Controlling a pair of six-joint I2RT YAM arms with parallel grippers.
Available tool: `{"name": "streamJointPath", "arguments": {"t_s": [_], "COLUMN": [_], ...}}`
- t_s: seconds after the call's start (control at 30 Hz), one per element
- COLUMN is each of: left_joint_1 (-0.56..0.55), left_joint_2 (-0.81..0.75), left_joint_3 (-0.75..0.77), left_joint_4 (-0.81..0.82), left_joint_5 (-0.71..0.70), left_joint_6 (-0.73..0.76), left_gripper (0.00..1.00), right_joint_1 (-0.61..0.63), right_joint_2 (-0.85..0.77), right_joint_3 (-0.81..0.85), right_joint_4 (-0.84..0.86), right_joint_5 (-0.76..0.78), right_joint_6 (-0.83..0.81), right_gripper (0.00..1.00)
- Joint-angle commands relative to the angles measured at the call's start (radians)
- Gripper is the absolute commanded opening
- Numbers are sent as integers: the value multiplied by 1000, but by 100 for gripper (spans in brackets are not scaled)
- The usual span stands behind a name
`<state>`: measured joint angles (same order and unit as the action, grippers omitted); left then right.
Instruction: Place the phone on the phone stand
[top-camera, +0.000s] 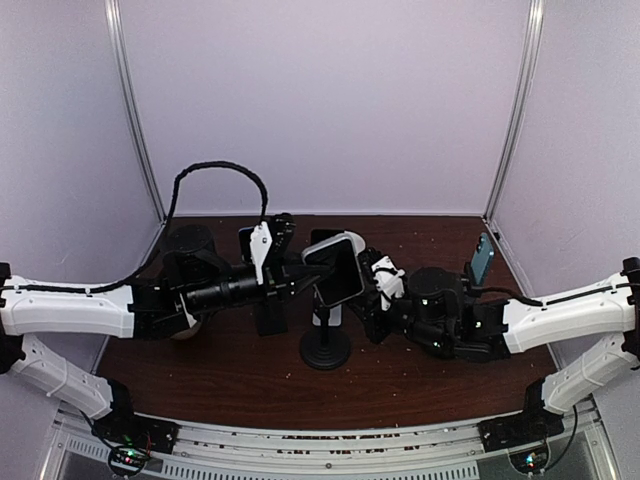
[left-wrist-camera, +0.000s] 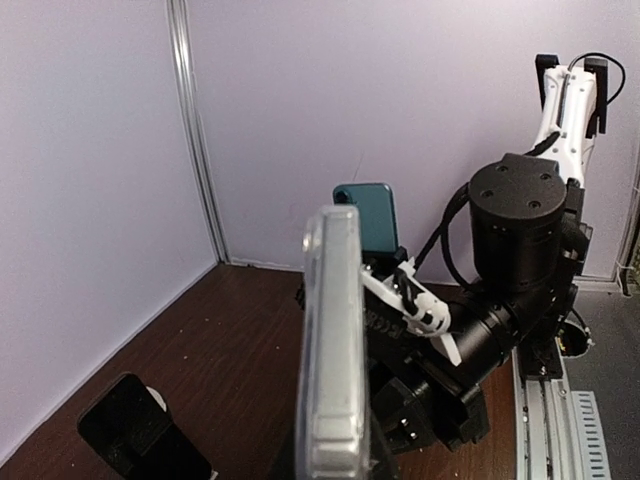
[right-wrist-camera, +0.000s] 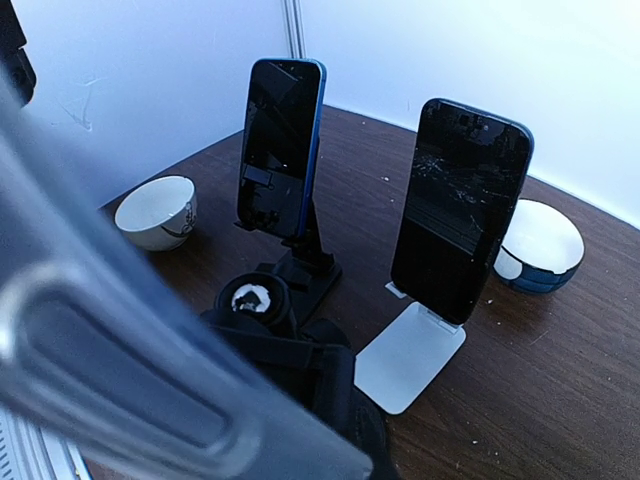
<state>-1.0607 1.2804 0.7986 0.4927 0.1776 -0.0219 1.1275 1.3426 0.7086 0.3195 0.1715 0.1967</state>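
A phone in a clear case (top-camera: 335, 268) is held up over the top of a black phone stand with a round base (top-camera: 325, 350) at mid-table. My left gripper (top-camera: 303, 272) is at the phone's left edge and shut on it. In the left wrist view the phone (left-wrist-camera: 335, 350) shows edge-on in the middle and hides the fingers. My right gripper (top-camera: 366, 287) is against the phone's right edge. In the right wrist view the phone (right-wrist-camera: 130, 370) is a blurred bar at lower left, and my fingers there are hidden.
A blue phone (right-wrist-camera: 280, 145) stands on a black stand and a black phone (right-wrist-camera: 460, 220) on a white stand. A white bowl (right-wrist-camera: 157, 210) and a blue-and-white bowl (right-wrist-camera: 540, 245) sit near them. A teal phone (top-camera: 483, 258) stands at the back right.
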Motion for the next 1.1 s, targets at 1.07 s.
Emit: {"name": "streamJointPath", "arguments": {"t_s": [1.07], "left_joint_1": [18], "left_joint_2": [40], "left_joint_3": [203], "left_joint_4": [-893], "left_joint_5": [-239], "left_joint_6": [59], "left_gripper": [0], "right_joint_1": [-60], "right_joint_2": [-46], "right_joint_3": [71], "right_joint_4": [-135], "right_joint_5": [-69], "right_joint_6": [-68], "right_gripper": [11]}}
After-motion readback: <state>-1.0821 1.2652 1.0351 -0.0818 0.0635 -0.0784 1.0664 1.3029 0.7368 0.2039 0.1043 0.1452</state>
